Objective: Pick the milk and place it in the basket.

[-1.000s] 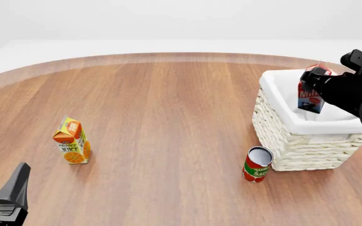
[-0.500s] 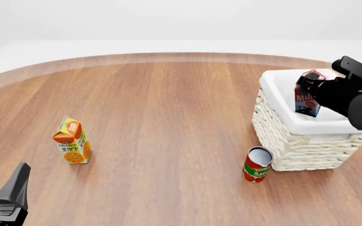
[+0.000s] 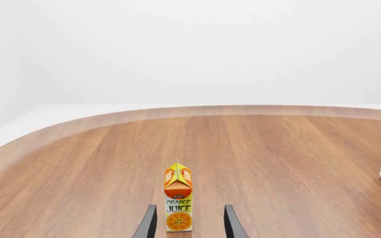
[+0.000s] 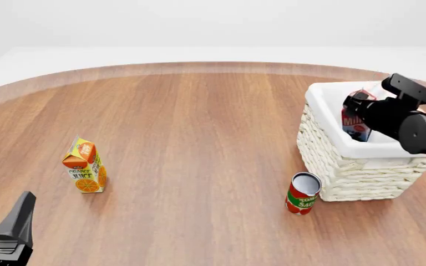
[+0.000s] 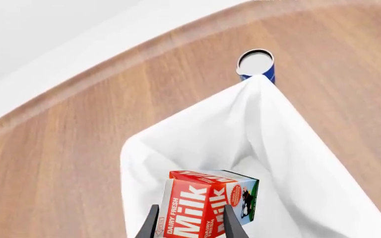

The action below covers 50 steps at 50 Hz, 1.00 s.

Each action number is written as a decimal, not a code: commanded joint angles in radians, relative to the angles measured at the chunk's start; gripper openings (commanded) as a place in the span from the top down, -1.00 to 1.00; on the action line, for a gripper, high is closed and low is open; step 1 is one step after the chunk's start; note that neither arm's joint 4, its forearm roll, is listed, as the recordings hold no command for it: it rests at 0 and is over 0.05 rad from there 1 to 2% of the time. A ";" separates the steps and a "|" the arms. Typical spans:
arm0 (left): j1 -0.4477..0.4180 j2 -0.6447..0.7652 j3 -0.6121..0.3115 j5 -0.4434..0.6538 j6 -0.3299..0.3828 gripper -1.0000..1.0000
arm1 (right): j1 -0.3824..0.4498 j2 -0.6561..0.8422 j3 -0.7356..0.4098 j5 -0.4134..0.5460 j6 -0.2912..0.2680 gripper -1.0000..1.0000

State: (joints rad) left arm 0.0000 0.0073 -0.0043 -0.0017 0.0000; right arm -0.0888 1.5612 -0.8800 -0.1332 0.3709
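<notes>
The milk (image 4: 354, 127) is a small carton with a red top, and it hangs tilted, partly sunk below the rim of the basket (image 4: 346, 172). My right gripper (image 4: 361, 110) is shut on it from above. In the right wrist view the fingers clamp the milk (image 5: 207, 201) over the basket's white cloth lining (image 5: 197, 144); the right gripper (image 5: 190, 212) covers the carton's near side. My left gripper (image 4: 2, 217) stays open at the table's near left corner. In the left wrist view the left gripper (image 3: 190, 210) points at a juice carton with nothing between its fingers.
An orange juice carton (image 4: 86, 166) stands on the left of the wooden table, also seen as the juice carton (image 3: 178, 203). A red tomato sauce can (image 4: 303, 193) stands just in front of the basket's near left corner. A blue can (image 5: 256, 64) sits beyond the basket's far corner.
My right gripper has lowered the milk down and slightly left, from above the basket's rim to partly inside the lining. The left arm has not moved.
</notes>
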 commanded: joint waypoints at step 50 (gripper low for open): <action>0.000 0.000 0.000 0.000 0.000 -1.00 | -0.041 0.089 -0.074 -0.021 0.004 -1.00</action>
State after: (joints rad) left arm 0.0000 0.0073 -0.0043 -0.0017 0.0000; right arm -0.1227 1.6515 -0.9281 -0.1578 0.3645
